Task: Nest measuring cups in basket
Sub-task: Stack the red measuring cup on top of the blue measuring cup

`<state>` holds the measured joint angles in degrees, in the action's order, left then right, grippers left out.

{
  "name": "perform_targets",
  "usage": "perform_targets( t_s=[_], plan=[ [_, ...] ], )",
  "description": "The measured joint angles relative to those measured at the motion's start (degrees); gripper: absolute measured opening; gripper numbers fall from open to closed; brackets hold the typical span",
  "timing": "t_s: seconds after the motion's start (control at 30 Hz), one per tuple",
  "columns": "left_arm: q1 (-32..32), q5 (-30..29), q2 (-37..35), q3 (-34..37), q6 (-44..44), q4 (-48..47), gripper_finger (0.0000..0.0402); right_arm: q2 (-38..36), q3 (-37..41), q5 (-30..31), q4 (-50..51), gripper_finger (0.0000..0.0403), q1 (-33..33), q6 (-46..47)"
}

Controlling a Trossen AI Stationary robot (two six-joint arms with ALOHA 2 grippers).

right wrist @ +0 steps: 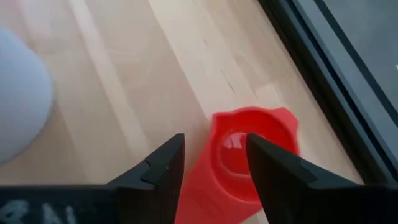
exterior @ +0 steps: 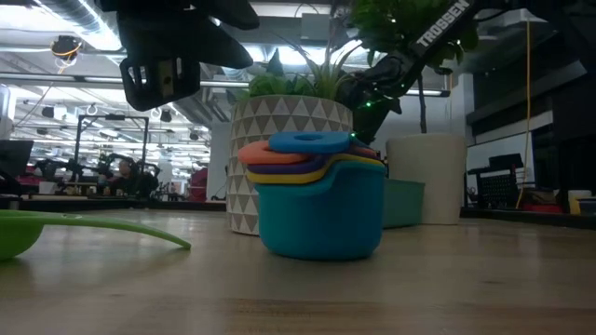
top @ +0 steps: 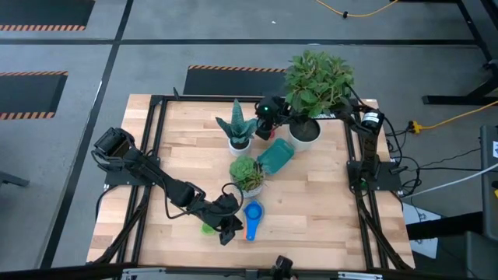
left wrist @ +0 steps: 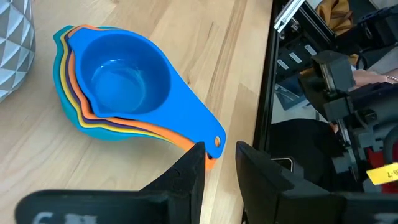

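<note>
A nested stack of measuring cups [left wrist: 118, 81], dark blue on top with orange, yellow and light blue below, rests on the table near the front [top: 253, 218]; it also shows in the low view [exterior: 321, 200]. My left gripper [left wrist: 219, 162] is open above the table, just past the stack's handle ends [top: 228, 227]. A green cup [top: 208, 228] lies on the table beside it [exterior: 19, 233]. My right gripper [right wrist: 214, 158] is open at the far side [top: 268, 115], its fingers on either side of a red cup [right wrist: 252, 152] lying on the table. The teal basket [top: 276, 155] sits mid-table.
A leafy plant in a white pot [top: 315, 85], a spiky plant in a white pot [top: 237, 128] and a small plant in a patterned pot [top: 247, 175] crowd the basket. The dark frame rail [left wrist: 267, 93] runs along the table's near edge. Bare wood lies to the left and right.
</note>
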<state>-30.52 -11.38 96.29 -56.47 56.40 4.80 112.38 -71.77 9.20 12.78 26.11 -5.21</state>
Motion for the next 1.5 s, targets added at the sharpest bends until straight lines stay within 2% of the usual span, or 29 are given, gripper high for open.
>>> perform_targets(
  t_s=[0.33,0.87,1.5],
  plan=[
    [0.01,-0.09,0.00,0.00,-0.02,0.00,0.0082,0.47,0.00,-1.77,0.27,0.0177,1.11,1.33],
    [0.01,-0.11,0.00,0.00,-0.04,0.00,0.0082,4.70,0.00,-1.36,-0.64,0.0173,1.25,1.69],
    [0.01,-0.11,0.00,0.00,-0.02,0.00,0.0082,4.70,-0.02,-1.27,-0.66,0.0064,1.22,1.71]
  ],
)
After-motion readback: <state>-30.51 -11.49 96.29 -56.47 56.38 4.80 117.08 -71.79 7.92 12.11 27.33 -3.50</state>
